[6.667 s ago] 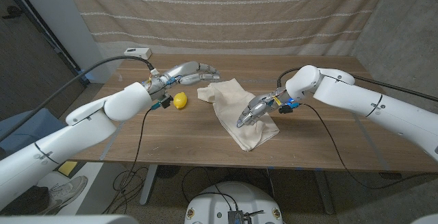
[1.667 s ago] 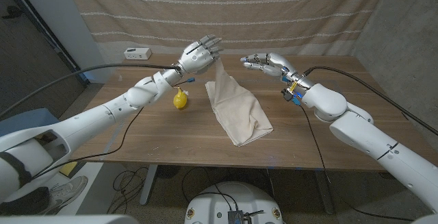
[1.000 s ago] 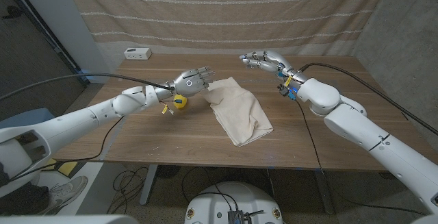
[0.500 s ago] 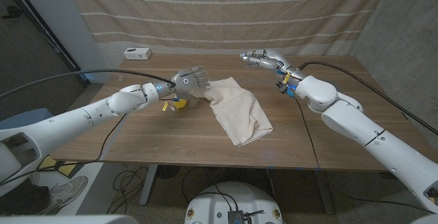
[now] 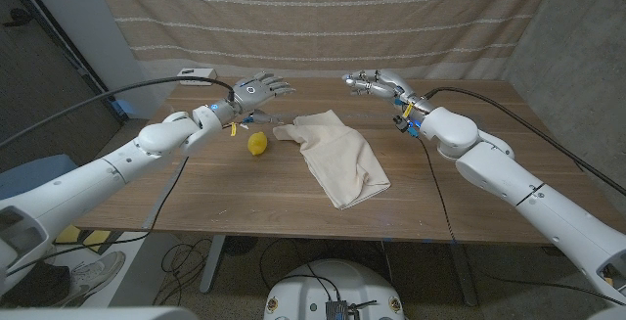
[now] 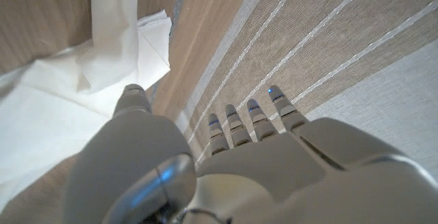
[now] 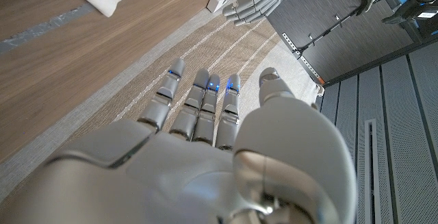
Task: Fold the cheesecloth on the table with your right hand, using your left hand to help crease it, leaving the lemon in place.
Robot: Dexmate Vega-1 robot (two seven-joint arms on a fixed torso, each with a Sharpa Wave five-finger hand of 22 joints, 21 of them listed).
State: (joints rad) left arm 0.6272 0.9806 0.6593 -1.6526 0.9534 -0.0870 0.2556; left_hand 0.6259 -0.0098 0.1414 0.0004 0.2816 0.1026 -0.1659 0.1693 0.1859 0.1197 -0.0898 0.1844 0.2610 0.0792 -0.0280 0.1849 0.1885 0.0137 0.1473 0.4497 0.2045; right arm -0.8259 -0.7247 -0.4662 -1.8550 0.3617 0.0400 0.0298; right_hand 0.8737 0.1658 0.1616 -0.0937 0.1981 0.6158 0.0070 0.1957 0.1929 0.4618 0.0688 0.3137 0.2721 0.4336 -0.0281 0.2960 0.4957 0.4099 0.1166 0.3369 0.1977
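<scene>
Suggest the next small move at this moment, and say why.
Probably lower the right hand toward the cloth. Both hands are raised and hold nothing, the left hand above the lemon, and the cloth lies loosely folded with one corner trailing toward the lemon, so the fold looks unfinished.

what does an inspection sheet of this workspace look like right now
surface: brown wooden table, plank grain.
job's things: cream cheesecloth lying folded and rumpled mid-table; small yellow lemon beside its left edge, apart from it.
clutter: small white box at the far left corner.
hands: left hand raised above the table, fingers spread, holding nothing; right hand raised over the far edge, fingers apart, holding nothing.
cables: black cables along both arms.
surroundings: beige striped curtain behind the table.
</scene>
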